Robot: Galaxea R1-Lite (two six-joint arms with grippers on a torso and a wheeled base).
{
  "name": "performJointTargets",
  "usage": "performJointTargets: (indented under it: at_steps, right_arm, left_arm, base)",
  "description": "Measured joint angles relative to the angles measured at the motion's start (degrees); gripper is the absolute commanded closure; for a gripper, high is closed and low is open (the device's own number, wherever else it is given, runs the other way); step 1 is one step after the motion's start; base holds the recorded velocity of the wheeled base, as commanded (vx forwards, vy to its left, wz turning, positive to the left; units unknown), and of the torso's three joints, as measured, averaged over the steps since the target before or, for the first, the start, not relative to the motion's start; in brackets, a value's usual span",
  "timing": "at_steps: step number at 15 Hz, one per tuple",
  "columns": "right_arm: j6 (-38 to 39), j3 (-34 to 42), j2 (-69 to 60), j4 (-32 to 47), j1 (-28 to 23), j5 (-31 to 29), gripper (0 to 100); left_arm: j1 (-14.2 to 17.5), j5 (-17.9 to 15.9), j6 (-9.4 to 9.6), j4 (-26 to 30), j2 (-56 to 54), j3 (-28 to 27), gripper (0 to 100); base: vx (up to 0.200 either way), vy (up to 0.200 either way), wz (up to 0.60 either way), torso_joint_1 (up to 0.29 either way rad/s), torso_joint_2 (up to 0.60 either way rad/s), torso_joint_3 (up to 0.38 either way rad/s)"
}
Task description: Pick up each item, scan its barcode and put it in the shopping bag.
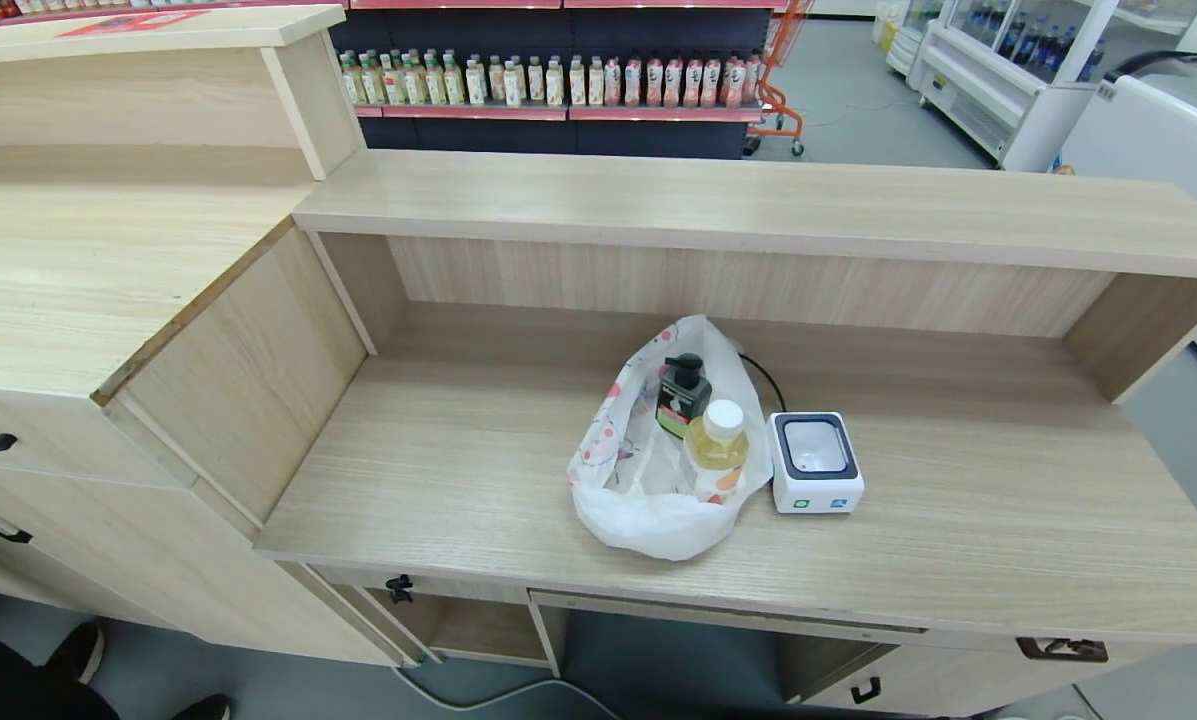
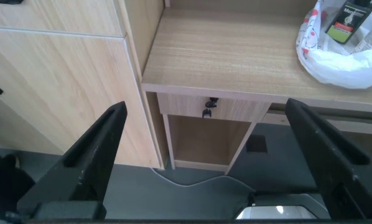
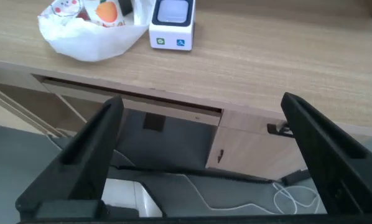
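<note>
Shopping bag (image 1: 638,520) sat on the counter (image 1: 958,520), just beside the scanner (image 1: 816,462), on its left. Black pump bottle (image 1: 682,395) and yellow bottle (image 1: 717,445) stood upright inside the bag. Left gripper (image 2: 206,112) and right gripper (image 3: 203,106) were held above counter height in front of the counter, jaws wide apart, both empty.

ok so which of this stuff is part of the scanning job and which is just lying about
Job: shopping bag; black pump bottle and yellow bottle inside it; scanner beside the bag.
Just around: rows of drink bottles, orange cart, display fridges.
</note>
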Motion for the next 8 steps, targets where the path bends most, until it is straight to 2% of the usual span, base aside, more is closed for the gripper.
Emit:
performJointTargets:
  at_steps: [8]
  right_arm:
    - [1.27,0.02,-1.58,0.16,0.30,-0.26,0]
  left_arm:
    - [0.00,0.00,0.00,0.00,0.00,0.00,0]
  base:
    - [0.000,0.000,0.00,0.000,0.00,0.000]
